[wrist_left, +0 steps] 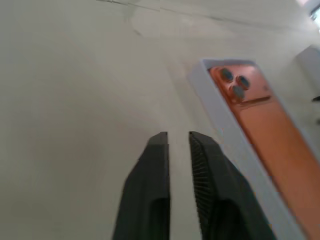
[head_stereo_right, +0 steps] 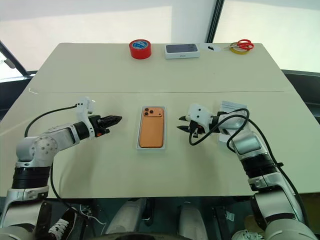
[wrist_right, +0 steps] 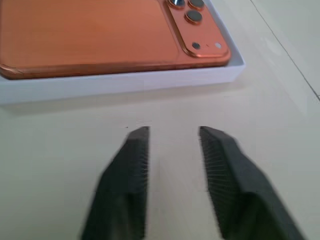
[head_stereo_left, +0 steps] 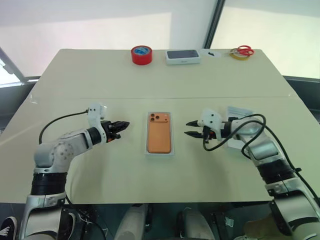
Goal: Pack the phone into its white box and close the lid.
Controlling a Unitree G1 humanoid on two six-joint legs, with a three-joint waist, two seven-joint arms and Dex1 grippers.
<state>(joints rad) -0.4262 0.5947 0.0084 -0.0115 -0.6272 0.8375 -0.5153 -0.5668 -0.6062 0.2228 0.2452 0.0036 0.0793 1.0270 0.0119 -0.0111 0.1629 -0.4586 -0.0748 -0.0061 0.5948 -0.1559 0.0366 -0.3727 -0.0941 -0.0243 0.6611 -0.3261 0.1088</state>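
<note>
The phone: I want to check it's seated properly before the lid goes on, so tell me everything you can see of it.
The phone is a flat orange slab with rounded corners and a matte, metallic-looking back. It lies back up, level, inside the white box, whose rim frames it on all sides. Its raised camera cluster of three lenses sits at the far end, toward the left corner. Nothing covers it. Neither end effector touches it: the left end effector and right end effector flank the box, apart from it.
</note>
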